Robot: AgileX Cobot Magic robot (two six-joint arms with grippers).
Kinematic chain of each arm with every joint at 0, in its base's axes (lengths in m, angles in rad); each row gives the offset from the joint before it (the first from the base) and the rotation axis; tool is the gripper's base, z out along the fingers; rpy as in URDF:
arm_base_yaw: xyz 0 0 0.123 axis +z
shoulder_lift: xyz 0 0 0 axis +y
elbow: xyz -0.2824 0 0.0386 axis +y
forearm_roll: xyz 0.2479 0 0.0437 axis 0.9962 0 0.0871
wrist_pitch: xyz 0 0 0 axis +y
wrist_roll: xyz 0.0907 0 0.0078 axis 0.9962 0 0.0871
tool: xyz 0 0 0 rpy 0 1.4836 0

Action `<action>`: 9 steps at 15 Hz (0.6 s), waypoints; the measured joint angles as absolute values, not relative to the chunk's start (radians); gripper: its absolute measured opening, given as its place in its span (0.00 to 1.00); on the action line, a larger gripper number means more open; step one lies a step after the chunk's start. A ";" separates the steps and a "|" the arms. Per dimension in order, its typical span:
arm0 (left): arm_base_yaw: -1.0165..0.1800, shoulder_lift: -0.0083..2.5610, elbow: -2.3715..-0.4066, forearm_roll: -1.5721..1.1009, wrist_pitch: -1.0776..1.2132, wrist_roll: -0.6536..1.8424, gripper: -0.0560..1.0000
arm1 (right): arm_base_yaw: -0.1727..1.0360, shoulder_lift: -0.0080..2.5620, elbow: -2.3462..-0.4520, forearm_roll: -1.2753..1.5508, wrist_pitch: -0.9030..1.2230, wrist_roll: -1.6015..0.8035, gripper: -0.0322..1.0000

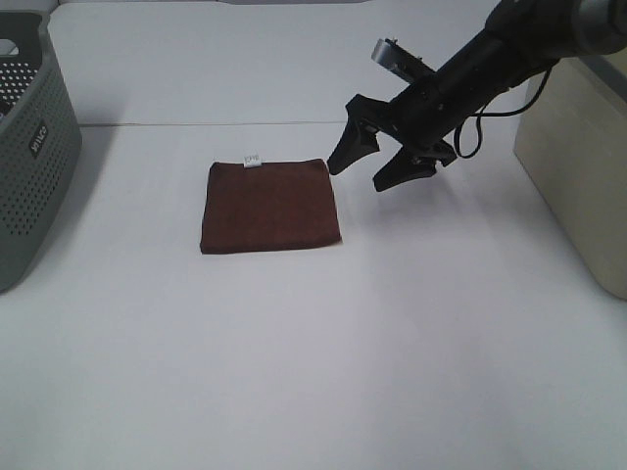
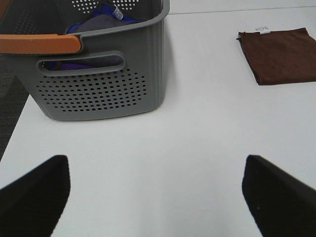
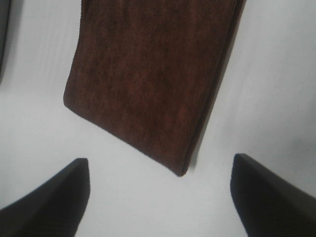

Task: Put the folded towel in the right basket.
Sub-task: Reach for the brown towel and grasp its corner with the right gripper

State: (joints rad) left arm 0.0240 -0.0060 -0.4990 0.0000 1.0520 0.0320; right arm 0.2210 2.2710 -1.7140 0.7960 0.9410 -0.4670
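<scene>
Right end effector hangs empty, jaws spread wide, just off the folded towel's far right corner. The towel lies to its left, flat in the middle of the desk. Right arm's plainly nearer; the left end effector, also spread wide, sits by the grey perforated basket. Towel's dark reddish-brown, near-square, slightly longer side to side, white tag on its far edge.

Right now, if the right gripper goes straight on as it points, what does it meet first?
Likely the folded towel, at its nearest edge: the open right gripper angles down toward it, and the wrist view shows its corner centred ahead. Depth is unclear; the table could come first.
</scene>
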 joint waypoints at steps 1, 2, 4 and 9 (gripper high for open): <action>0.024 -0.006 -0.499 0.000 1.052 0.032 0.89 | 0.221 2.323 -1.770 0.796 0.954 -0.460 0.79; 0.024 -0.006 -0.499 0.000 1.052 0.032 0.89 | 0.221 2.365 -1.816 0.796 0.963 -0.444 0.79; 0.024 -0.006 -0.499 0.000 1.052 0.032 0.89 | 0.221 2.442 -1.889 0.799 0.981 -0.430 0.80; 0.024 -0.006 -0.499 0.000 1.052 0.032 0.89 | 0.221 2.534 -1.972 0.853 1.006 -0.416 0.79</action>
